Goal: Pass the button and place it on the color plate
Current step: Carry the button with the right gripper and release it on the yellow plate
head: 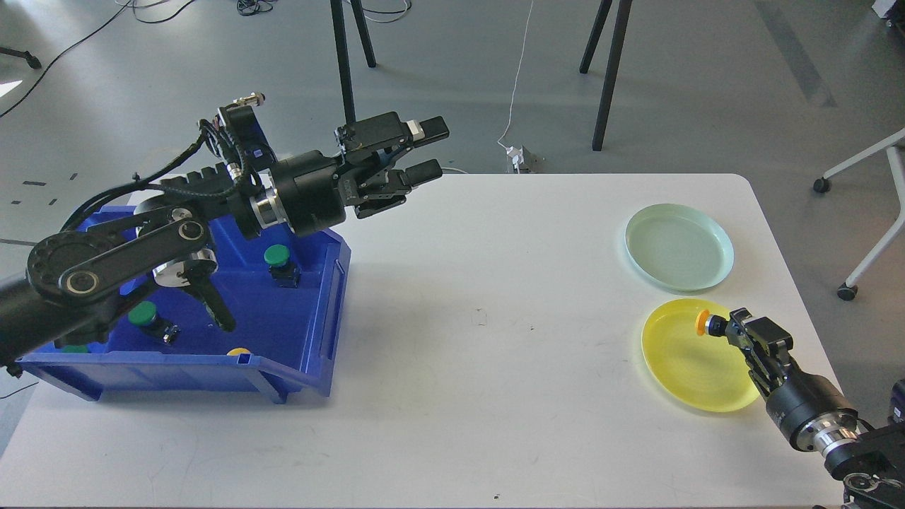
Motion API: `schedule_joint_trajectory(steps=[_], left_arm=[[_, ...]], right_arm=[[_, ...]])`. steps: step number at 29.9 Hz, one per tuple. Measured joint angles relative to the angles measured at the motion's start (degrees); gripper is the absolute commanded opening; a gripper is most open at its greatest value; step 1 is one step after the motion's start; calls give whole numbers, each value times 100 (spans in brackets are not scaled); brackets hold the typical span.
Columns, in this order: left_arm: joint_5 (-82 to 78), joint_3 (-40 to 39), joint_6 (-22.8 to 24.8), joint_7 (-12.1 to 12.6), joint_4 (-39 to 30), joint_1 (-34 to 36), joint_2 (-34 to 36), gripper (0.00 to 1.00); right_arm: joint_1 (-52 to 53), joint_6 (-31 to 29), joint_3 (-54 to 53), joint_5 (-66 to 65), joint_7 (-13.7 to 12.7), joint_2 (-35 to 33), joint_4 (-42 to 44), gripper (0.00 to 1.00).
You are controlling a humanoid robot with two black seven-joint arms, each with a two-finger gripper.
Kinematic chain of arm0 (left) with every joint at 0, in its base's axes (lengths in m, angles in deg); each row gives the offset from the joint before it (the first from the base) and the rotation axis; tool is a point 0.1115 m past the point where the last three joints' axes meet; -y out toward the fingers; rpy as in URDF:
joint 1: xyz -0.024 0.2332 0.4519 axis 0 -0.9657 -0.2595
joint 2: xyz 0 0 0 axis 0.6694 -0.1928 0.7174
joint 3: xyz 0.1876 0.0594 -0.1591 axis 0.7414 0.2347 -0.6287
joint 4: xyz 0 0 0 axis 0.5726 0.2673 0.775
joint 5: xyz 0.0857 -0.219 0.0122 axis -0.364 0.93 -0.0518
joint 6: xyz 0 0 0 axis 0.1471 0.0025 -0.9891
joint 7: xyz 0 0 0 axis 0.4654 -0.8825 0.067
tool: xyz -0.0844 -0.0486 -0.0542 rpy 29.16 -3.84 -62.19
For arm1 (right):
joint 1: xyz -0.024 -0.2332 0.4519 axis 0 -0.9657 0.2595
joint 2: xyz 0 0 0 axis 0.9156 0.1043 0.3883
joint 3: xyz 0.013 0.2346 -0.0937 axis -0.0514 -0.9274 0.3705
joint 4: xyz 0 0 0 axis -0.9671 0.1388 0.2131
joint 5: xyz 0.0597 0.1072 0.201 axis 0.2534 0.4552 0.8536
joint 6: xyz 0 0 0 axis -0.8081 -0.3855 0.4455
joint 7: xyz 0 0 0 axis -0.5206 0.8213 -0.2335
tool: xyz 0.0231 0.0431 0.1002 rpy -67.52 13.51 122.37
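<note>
My right gripper (728,329) is shut on a yellow button (702,323) with a black base and holds it over the yellow plate (689,364) at the right of the table. A pale green plate (679,247) lies behind the yellow one. My left gripper (430,150) is open and empty, raised above the table's back edge beside the blue bin (311,353). The bin holds green buttons (278,256) (144,314) and a yellow one (239,350) by its front wall.
The white table (481,367) carries the bin at the left and both plates at the right. Black stand legs (344,63) rise from the floor behind the table. A chair base (848,283) stands off the right edge.
</note>
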Motion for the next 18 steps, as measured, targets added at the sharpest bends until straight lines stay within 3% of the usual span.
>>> schedule_joint_trajectory(steps=[5, 18], left_arm=[[0, 4, 8, 0, 19, 0, -1, 84], [0, -2, 9, 1, 21, 0, -1, 85]], right_arm=[[-44, 12, 9, 42, 0, 80, 137, 30], [-53, 14, 2, 66, -16, 571, 651, 43]])
